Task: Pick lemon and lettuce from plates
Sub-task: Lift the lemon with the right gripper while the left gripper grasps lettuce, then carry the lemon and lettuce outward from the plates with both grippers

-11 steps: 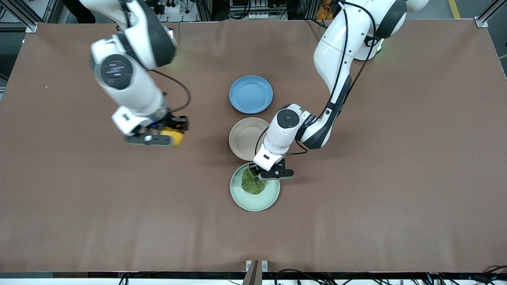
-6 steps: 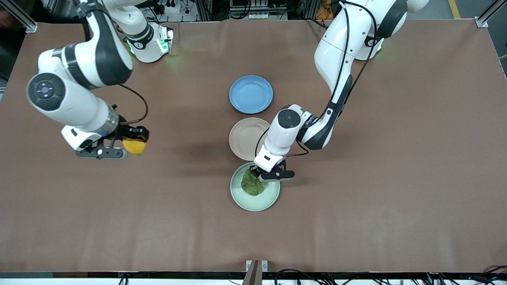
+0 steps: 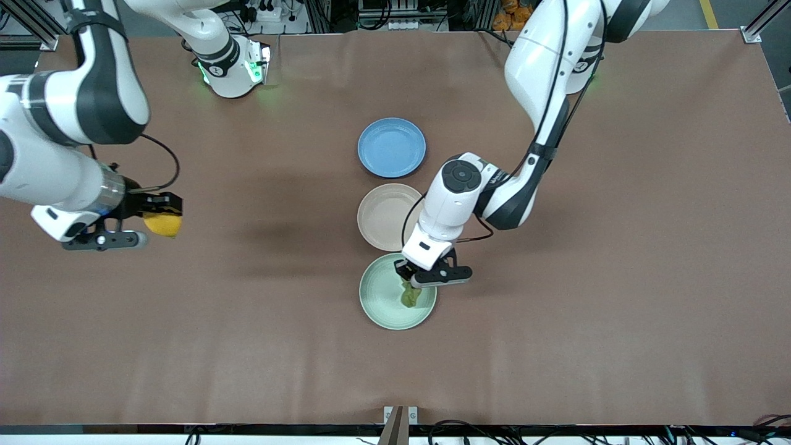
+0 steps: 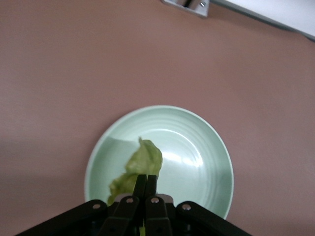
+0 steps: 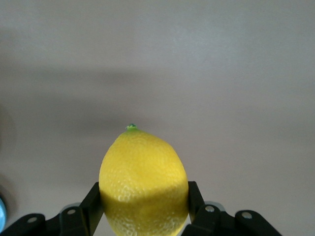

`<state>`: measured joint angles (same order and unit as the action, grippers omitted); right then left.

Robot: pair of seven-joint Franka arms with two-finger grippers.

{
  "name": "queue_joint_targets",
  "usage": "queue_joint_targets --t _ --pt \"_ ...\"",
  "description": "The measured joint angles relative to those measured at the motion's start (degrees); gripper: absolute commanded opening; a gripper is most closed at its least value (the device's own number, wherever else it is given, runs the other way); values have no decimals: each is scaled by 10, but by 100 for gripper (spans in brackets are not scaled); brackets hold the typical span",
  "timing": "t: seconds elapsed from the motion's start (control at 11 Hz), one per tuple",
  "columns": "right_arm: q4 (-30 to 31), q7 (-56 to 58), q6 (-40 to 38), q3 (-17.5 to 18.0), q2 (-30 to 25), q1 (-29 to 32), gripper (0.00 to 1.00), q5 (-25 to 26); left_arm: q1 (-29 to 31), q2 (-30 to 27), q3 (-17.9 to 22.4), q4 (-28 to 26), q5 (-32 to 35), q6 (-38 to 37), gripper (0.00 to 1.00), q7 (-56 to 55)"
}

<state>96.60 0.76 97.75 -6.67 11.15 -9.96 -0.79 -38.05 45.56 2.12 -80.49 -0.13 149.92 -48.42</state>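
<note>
My left gripper [image 3: 413, 285] is shut on the green lettuce [image 3: 409, 298] and holds it up over the mint green plate [image 3: 383, 303]; in the left wrist view the lettuce [image 4: 140, 164] hangs from the fingertips above that plate [image 4: 197, 162]. My right gripper [image 3: 162, 216] is shut on the yellow lemon [image 3: 163, 225] in the air over bare table toward the right arm's end; the lemon [image 5: 142, 182] fills the right wrist view between both fingers. The beige plate [image 3: 384, 216] lies bare beside the mint one, farther from the front camera.
A blue plate [image 3: 392, 147] lies farther from the front camera than the beige plate. A brown cloth [image 3: 618, 247] covers the table. A metal bracket [image 3: 400, 413] sits at the table's near edge.
My right gripper carried the lemon away from the plates toward the right arm's end. My left gripper lifted the lettuce off the mint plate, so it now hangs from the fingers.
</note>
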Motion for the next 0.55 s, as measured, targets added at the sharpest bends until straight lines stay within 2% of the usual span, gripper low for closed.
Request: queue_joint_targets --t 0.27,0.55 --pt "8 39 -1 -7 1 28 0 -1 33 -51 1 2 0 -118 0 29" --pt "59 46 67 -7 8 41 0 -1 76 -104 2 2 0 -255 0 95"
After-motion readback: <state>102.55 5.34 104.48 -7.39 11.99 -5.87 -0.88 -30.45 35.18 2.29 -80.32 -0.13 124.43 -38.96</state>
